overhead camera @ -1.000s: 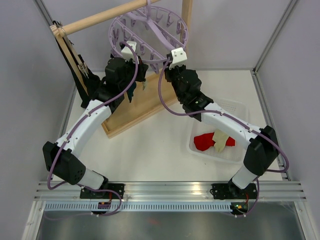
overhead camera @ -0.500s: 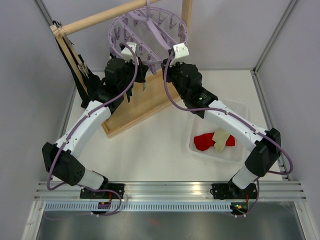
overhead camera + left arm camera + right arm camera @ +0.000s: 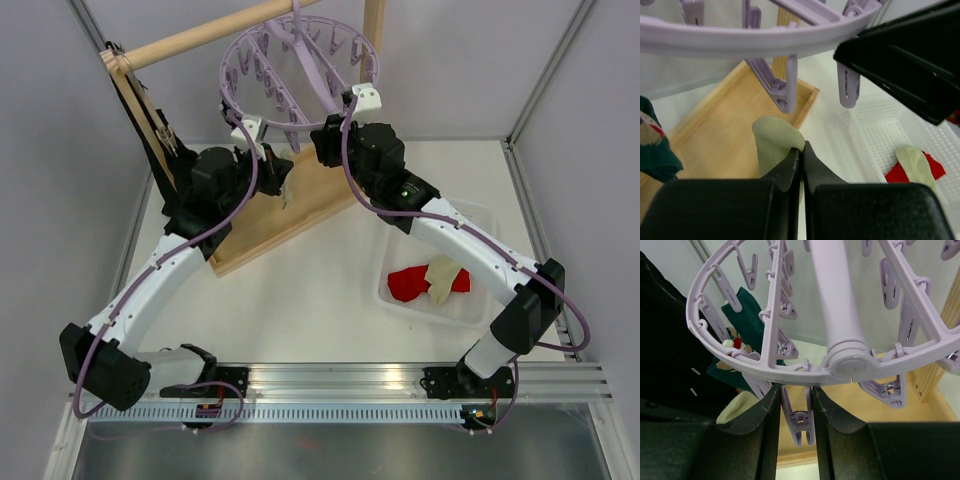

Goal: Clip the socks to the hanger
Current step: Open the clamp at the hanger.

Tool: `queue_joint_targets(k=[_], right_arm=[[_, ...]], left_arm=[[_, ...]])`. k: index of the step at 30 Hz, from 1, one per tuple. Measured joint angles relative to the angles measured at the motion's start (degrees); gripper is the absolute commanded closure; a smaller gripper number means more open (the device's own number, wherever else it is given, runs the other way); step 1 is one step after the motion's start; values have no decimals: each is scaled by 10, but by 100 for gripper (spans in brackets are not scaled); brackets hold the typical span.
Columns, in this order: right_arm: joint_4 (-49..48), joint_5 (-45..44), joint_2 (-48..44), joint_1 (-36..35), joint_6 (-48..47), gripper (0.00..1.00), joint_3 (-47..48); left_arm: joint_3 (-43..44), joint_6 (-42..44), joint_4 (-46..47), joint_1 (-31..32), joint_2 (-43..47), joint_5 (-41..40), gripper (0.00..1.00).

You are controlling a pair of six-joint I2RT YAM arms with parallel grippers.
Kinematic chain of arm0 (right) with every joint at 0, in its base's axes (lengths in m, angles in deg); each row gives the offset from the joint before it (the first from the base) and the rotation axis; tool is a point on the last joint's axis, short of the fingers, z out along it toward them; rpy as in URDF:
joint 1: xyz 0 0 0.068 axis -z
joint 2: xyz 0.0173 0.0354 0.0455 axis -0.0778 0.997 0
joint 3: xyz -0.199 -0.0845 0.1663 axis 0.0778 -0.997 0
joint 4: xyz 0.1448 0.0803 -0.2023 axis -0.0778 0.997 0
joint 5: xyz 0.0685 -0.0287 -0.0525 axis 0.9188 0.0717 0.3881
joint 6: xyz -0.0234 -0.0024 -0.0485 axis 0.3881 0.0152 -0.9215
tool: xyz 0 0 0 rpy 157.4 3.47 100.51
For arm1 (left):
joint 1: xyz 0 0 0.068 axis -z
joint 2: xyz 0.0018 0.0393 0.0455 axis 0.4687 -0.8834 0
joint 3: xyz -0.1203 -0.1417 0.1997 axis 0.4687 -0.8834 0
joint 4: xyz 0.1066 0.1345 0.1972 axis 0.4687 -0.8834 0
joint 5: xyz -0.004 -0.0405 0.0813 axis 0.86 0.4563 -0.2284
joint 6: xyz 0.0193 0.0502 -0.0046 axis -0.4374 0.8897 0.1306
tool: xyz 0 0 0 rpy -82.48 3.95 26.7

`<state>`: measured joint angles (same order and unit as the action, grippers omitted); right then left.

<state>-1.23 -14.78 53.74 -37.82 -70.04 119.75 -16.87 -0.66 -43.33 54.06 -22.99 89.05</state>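
The lavender hanger (image 3: 330,22) hangs from the wooden rack, both wrists just below its ring. My left gripper (image 3: 801,147) is shut on a cream sock (image 3: 772,140), whose top sits a little under two dangling clips (image 3: 785,90). A dark teal patterned sock (image 3: 655,150) hangs from the ring at the left. My right gripper (image 3: 796,390) has its fingers pressed on both sides of one hanger clip (image 3: 800,420) below the hub (image 3: 847,365). The held cream sock (image 3: 737,407) shows just left of that clip. In the top view the left gripper (image 3: 278,170) and right gripper (image 3: 325,145) nearly meet.
A white perforated basket (image 3: 470,215) at the right holds a red sock (image 3: 405,283) and a cream sock (image 3: 440,275). The wooden rack's bar (image 3: 190,40) is above the hanger and its base tray (image 3: 290,215) under it. A black cloth (image 3: 155,150) hangs at the rack's left post.
My right gripper has moved up and left under the hanger and narrowed onto a clip. The left arm has swung, its elbow going down-left, still gripping the cream sock. The hanger has tilted slightly.
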Motion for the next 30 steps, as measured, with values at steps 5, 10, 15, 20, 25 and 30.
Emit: queue_joint_targets(k=[5,10,15,20,25,30], right_arm=[[3,7,0,0,34,100,1],[3,8,0,0,55,100,1],[4,8,0,0,68,100,1],[6,7,0,0,73,100,3],[9,4,0,0,78,100,4],[20,2,2,0,84,100,14]], left_arm=[[-38,-15,3,0,35,36,98],[-72,-25,11,7,43,64,98],[-83,-25,12,24,43,89,98],[-83,-16,29,37,42,99,98],[-82,15,47,43,32,99,98],[-82,70,59,52,12,99,98]])
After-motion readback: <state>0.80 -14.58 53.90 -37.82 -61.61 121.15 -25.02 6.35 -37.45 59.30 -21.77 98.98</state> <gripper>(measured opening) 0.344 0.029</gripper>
